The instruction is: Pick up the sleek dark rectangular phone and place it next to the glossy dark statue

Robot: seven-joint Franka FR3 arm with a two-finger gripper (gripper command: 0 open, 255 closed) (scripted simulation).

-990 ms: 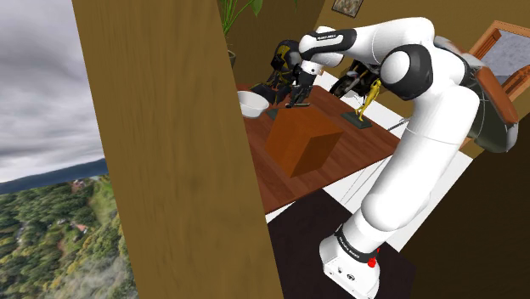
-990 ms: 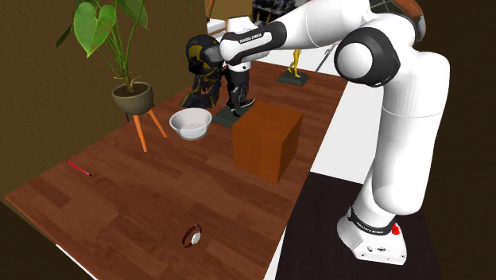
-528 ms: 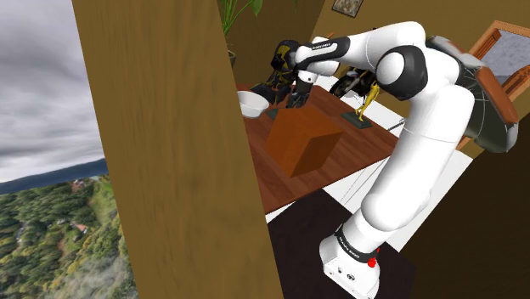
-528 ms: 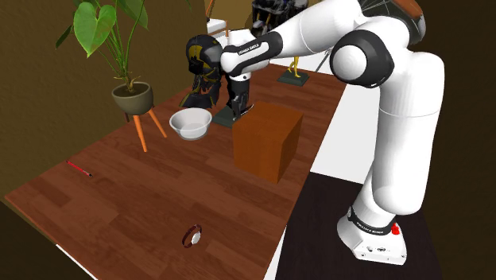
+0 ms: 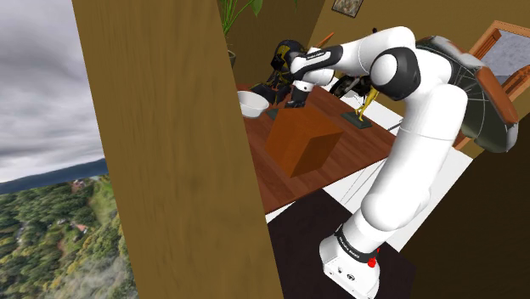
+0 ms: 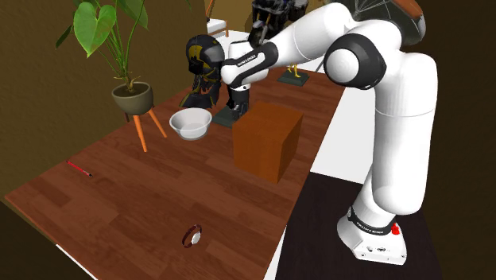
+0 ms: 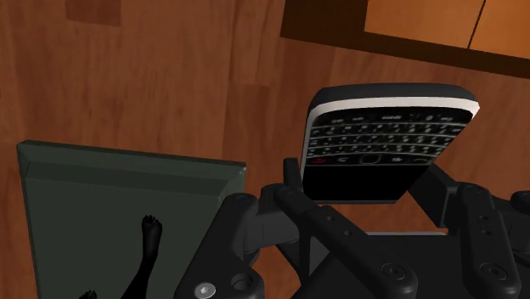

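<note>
A black phone (image 7: 386, 140) with a small-keyed keyboard and pale rim is sitting pinched at its lower end between the gripper's (image 7: 365, 185) jaws, over the wooden table (image 7: 170, 76), just beside the dark statue base (image 7: 119, 204).

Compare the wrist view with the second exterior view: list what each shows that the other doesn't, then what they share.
Wrist view: the keypad of the phone, clasped in the pincer, and a black foot of the statue on its grey base.
Second exterior view: the white bowl, potted plant, red pen, a small ring-shaped thing, a gold figure and the whole arm.
Both: the pincer low beside the statue, the brown box and the wooden table.
</note>
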